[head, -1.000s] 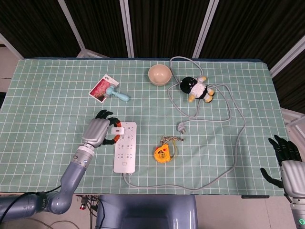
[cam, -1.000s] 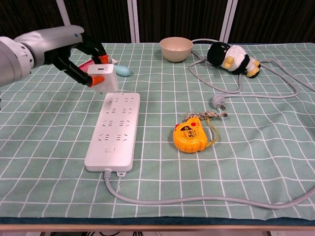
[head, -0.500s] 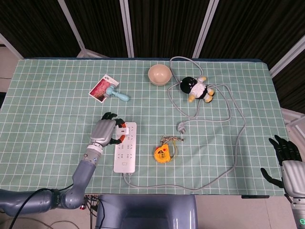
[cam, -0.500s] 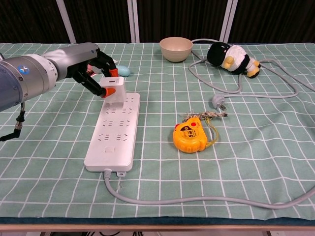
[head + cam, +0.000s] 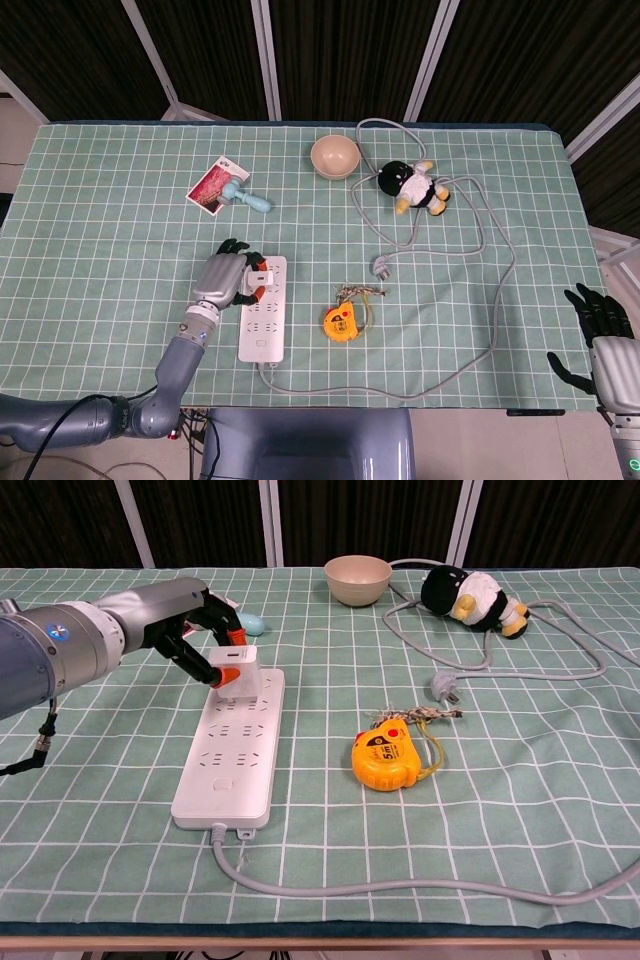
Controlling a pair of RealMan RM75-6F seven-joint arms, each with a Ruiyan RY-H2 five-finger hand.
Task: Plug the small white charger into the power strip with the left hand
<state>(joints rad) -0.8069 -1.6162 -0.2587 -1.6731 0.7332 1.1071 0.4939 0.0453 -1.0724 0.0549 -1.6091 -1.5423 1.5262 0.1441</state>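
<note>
Gripping the small white charger (image 5: 238,672) at the far end of the power strip (image 5: 231,745), the left robot hand (image 5: 196,638) appears mid-insertion, and next must press straight down to seat it.

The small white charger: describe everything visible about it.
The small white charger is a compact, boxy block with rounded corners, seemingly smooth plastic. It stands upright on the far end of the white power strip, over its top row of sockets. The left hand pinches it from the left side with orange-tipped fingers. Its prongs are hidden, so whether it is fully seated cannot be told. In the head view it is plainly visible between the fingers.
</note>
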